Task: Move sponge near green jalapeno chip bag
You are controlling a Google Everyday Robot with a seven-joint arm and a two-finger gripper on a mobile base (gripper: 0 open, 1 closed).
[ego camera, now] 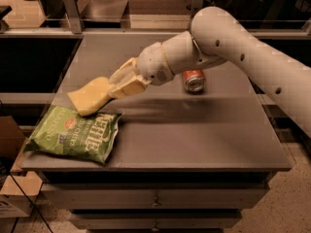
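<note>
My gripper (118, 83) is opening around the pale-yellow sponge (90, 96), low over the left part of the grey table (194, 130). The sponge hangs tilted, its lower corner just above the far edge of the green jalapeno chip bag (75, 133). The bag lies flat at the table's front left corner, white lettering up. My white arm reaches in from the upper right.
A red soda can (194, 80) lies on its side behind my wrist, right of centre. The table's front edge has drawers below. A cardboard box (12, 178) sits on the floor at the left. A shelf and rails stand behind the table.
</note>
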